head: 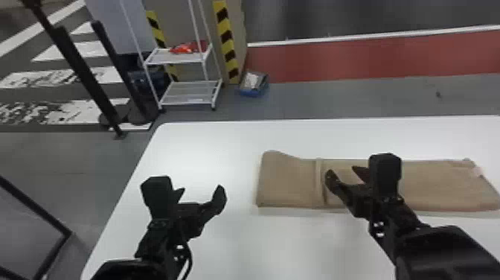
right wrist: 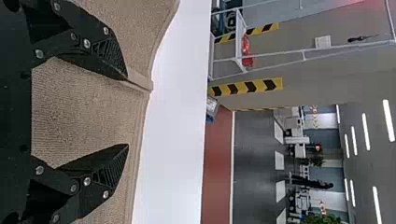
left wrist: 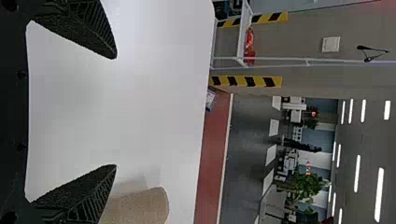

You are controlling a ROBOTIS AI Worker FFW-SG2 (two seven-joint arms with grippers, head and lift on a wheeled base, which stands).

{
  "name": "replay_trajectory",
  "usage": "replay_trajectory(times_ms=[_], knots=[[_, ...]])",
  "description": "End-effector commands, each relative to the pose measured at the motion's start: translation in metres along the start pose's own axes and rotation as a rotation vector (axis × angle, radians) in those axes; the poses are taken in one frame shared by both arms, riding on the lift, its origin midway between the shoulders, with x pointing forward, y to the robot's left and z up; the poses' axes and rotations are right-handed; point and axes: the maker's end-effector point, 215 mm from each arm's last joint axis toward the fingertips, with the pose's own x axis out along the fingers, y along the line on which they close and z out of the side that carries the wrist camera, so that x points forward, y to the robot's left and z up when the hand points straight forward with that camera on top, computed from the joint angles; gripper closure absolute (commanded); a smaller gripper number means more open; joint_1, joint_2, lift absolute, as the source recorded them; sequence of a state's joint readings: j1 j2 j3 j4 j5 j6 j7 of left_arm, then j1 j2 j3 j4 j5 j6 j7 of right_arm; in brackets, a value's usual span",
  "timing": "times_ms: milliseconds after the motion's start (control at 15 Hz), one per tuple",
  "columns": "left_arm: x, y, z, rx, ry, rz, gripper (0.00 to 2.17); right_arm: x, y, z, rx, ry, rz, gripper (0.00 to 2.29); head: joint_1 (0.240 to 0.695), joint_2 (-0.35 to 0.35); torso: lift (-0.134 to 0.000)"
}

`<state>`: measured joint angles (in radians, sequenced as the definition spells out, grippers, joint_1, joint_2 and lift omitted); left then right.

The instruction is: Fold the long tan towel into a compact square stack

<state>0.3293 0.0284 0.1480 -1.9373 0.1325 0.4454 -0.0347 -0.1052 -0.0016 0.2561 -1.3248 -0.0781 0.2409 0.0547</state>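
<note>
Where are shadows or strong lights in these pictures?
Head view: pale sheen on the table, faint shade by the near edge of the towel; left wrist view: soft shadow beside the towel, ceiling lights as white bars; right wrist view: similar bars.

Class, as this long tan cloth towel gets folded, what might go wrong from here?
The right black two-fingered gripper hangs open over the towel, one finger by its raised crosswise ridge; closing there might bunch it. The towel's far edge bulges near its left end, so the square may come out crooked. The left black gripper is open over the white table, so lifting one-handed might twist the towel.
</note>
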Motion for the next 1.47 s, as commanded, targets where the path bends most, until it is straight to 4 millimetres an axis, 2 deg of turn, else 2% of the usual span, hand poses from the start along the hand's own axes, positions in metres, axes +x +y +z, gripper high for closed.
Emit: replay_trajectory(times_ms=[0,133,533,867,933,1067,1200,1400], knots=[[-0.006,-0.001,-0.001,-0.01,-0.01,-0.02,0.04,0.006,0.006,0.0,-0.011,0.004,0.011,0.5,0.695,0.225,-0.057],[-0.008,-0.009,0.005,-0.018,-0.022,-0.047,0.04,0.011,0.003,-0.004,-0.022,0.023,0.009,0.5,0.695,0.235,-0.057],[-0.008,-0.014,0.006,-0.025,-0.034,-0.059,0.04,0.018,0.03,-0.023,-0.036,0.08,0.108,0.5,0.695,0.239,-0.057],[-0.007,-0.013,0.003,-0.026,-0.028,-0.058,0.04,0.019,0.043,-0.035,-0.034,0.121,0.17,0.52,0.695,0.262,-0.057],[-0.007,-0.013,0.003,-0.027,-0.028,-0.058,0.04,0.019,0.044,-0.036,-0.029,0.125,0.173,0.64,0.695,0.264,-0.057],[-0.008,-0.014,0.001,-0.026,-0.025,-0.06,0.04,0.019,0.046,-0.034,-0.03,0.121,0.18,0.68,0.695,0.267,-0.057],[-0.008,-0.013,-0.001,-0.024,-0.022,-0.059,0.04,0.019,0.047,-0.036,-0.03,0.131,0.184,0.88,0.695,0.268,-0.057],[-0.009,-0.011,-0.003,-0.026,-0.018,-0.056,0.04,0.019,0.048,-0.035,-0.03,0.132,0.185,0.94,0.695,0.271,-0.057]])
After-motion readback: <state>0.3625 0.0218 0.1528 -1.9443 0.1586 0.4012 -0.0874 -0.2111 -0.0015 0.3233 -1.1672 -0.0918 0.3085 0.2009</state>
